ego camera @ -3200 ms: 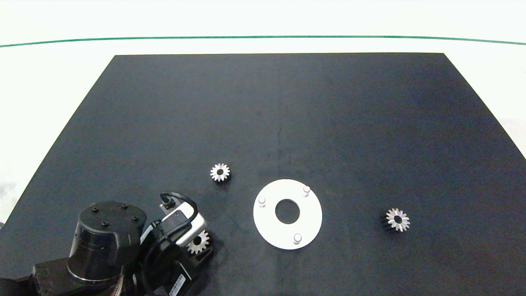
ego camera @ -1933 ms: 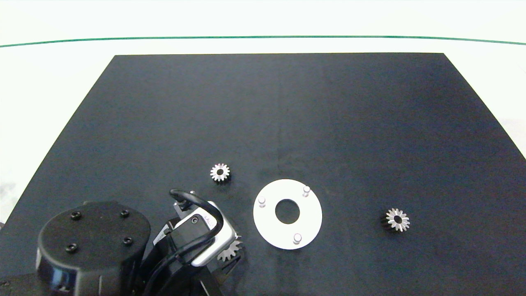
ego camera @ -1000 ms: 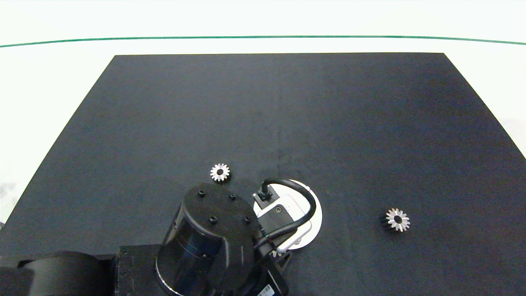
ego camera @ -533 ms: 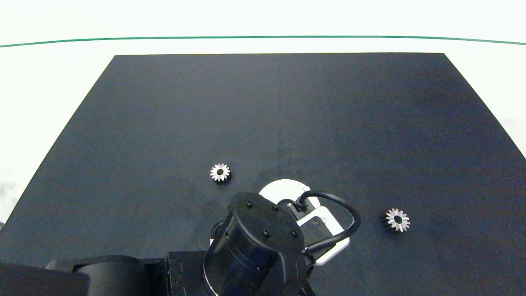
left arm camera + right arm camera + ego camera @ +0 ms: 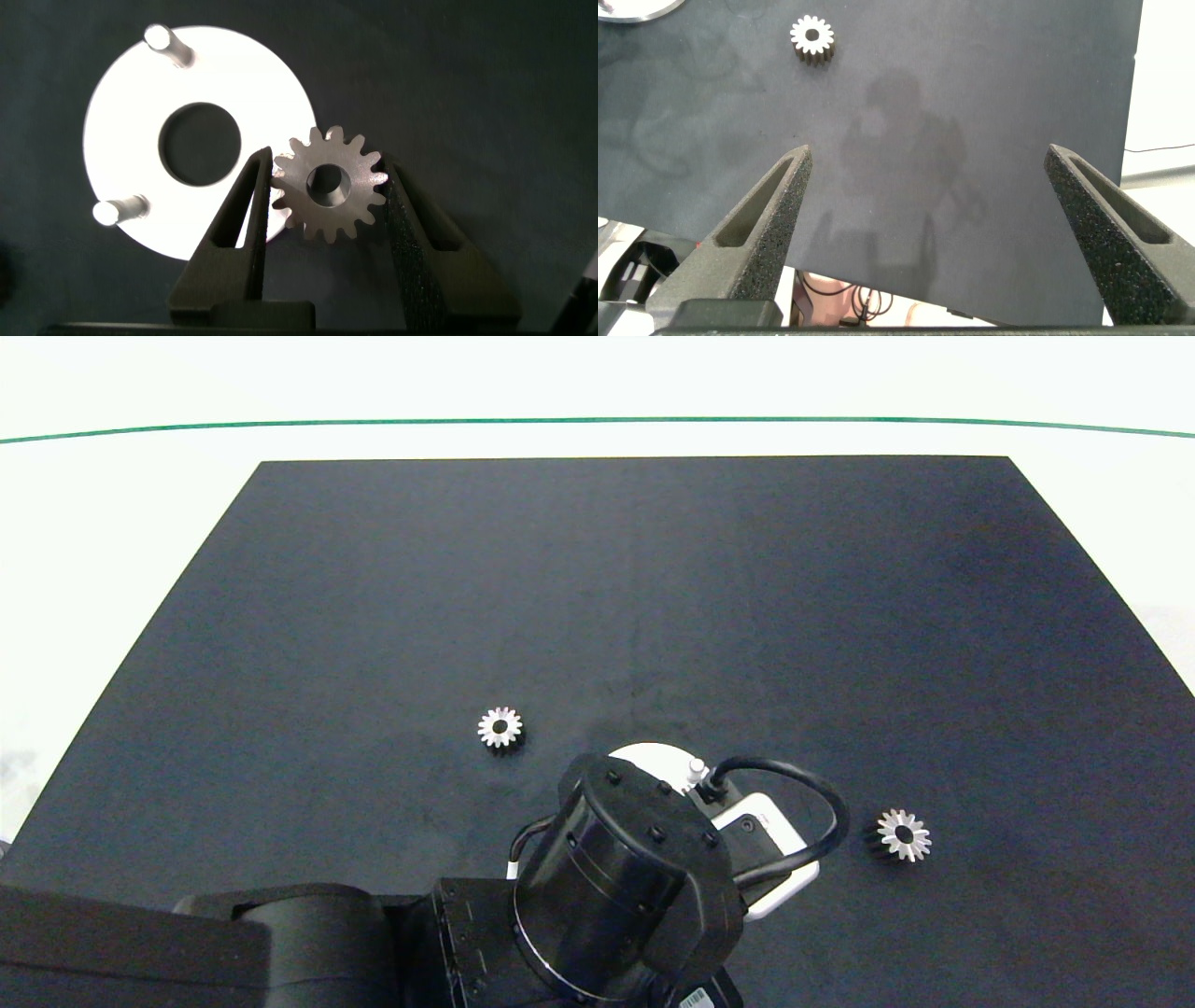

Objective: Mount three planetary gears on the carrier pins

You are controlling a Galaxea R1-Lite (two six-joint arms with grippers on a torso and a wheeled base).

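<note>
While arm hides disc [image 5: 653, 758], two gears [image 5: 500, 727] lie apart.

Silver gear [image 5: 329, 184] showing dark bore; white disc [image 5: 201, 140] gleaming; black mat [image 5: 635, 597] lying matte.

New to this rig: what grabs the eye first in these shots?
The left tool pinching a silver gear by its teeth, just above the white disc with its upright pins. Two more gears lie loose on the black mat, one left of the disc, one right. The right tool hangs open near the mat's edge.
</note>
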